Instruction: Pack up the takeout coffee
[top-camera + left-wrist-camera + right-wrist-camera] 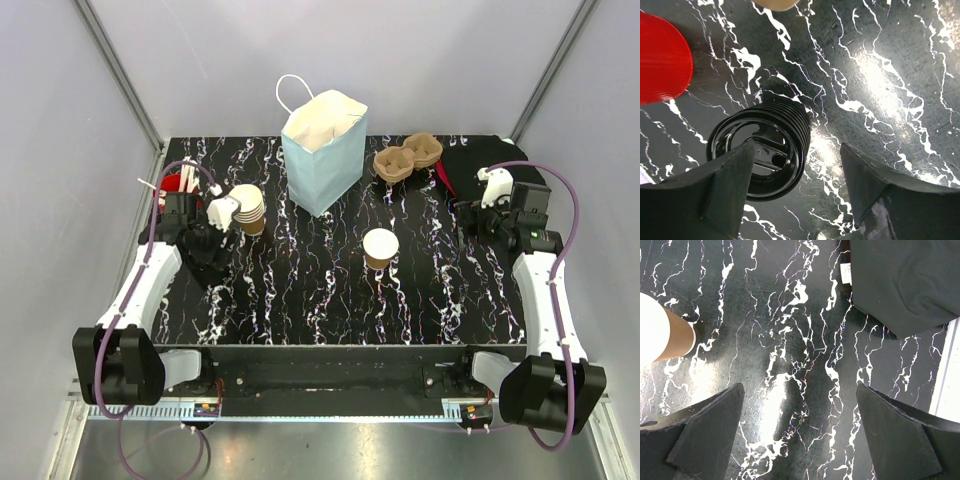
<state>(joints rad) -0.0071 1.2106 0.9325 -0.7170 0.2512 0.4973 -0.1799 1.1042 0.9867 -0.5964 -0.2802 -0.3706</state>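
Standing upright and uncovered near the middle of the black marbled table [300, 300] is the tan paper cup [380, 248], its pale inside showing, well apart from both arms. The left gripper [796, 150] is hanging with jaws apart over a stack of black lids [787, 127] that is standing upright. One finger [725, 190] is sitting across the stack's open end and the other is standing clear of its ribbed wall, so nothing is being clamped. A red object [662, 57] is lying nearby, and the stack of nested tan cups [247, 208] is standing just beyond. The right gripper [800, 387] is hovering wide open above bare table, with the cup at the left edge of its view and a black cloth [905, 285] at upper right. A pale blue paper bag [322, 150] is standing open at the back, with a brown pulp carrier [407, 157] lying beside it.
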